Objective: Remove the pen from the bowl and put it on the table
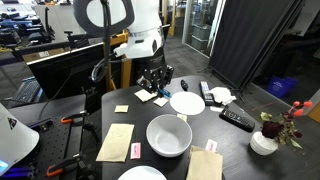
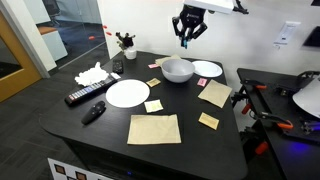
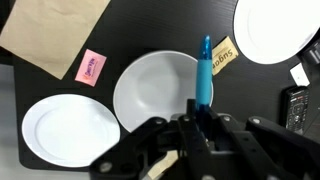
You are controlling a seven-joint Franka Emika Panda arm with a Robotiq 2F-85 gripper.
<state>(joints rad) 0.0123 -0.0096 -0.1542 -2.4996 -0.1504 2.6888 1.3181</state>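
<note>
Wrist view footage was filled along its lower edge by the gripper (image 3: pixel 200 110). Its dark body was cut off by the frame, and its fingers were seen closed tight on the lower end of the pen (image 3: pixel 204 72), so that end was hidden between them. The pen was held off the table (image 3: pixel 150 30), with its light-blue shaft seen against the rim of the bowl (image 3: pixel 150 92) and the dark surface beyond. A plate (image 3: pixel 68 128) beside the bowl was seen whole, and a second plate (image 3: pixel 275 28) was cropped at the top corner. A pink packet (image 3: pixel 92 67) and a yellow packet (image 3: pixel 224 55) were laid flat near the bowl, and a brown napkin (image 3: pixel 55 35) was cut off by the upper edge. In both exterior views the pen was seen between the gripper's fingers. In an exterior view the gripper (image 2: pixel 189 30) was shown pointed straight down, high above the bowl (image 2: pixel 178 70), with the arm cropped by the top of the frame. In an exterior view the gripper (image 1: pixel 155 82) was seen beyond the bowl (image 1: pixel 169 135), hung from the white arm (image 1: pixel 140 40).
</note>
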